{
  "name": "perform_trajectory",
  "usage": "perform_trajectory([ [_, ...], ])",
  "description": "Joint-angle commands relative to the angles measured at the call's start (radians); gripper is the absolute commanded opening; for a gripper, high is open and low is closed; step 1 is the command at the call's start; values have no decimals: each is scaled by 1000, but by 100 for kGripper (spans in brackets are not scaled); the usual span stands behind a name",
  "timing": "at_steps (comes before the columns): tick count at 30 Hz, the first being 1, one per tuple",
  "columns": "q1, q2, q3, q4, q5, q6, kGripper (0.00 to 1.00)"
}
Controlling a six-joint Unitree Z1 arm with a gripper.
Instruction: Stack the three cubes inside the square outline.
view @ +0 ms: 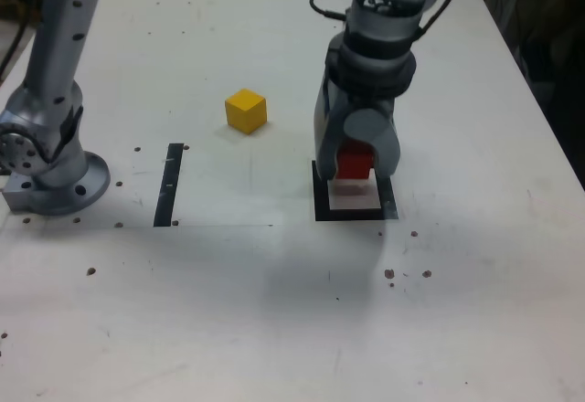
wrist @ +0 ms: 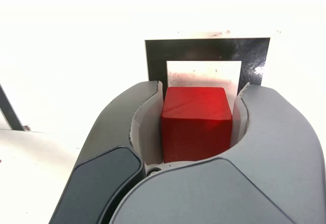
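Fingers [view: 355, 166] clamp red cube [view: 355, 163], hiding part of square outline [view: 322, 210].

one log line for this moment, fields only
gripper: shut on red cube | place: over square outline | yellow cube: on table, apart | green cube: not in view | stack: not begun

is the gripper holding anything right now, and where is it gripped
The gripper holds the red cube, jaws pressed on two opposite side faces, above the square outline.
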Motion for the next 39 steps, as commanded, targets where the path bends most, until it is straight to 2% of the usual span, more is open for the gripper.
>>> perform_trajectory([
  [1, 2, 13, 3, -11, -5, 5, 16],
  [8, 2, 25, 13, -37, -15, 11, 16],
  [16, 7, 25, 27, -35, -24, 14, 23],
  [20, 8, 30, 31, -35, -37, 25, 34],
  [31, 24, 43, 42, -36, -68, 45, 78],
  [39, 25, -10, 41, -25, -50, 45, 95],
])
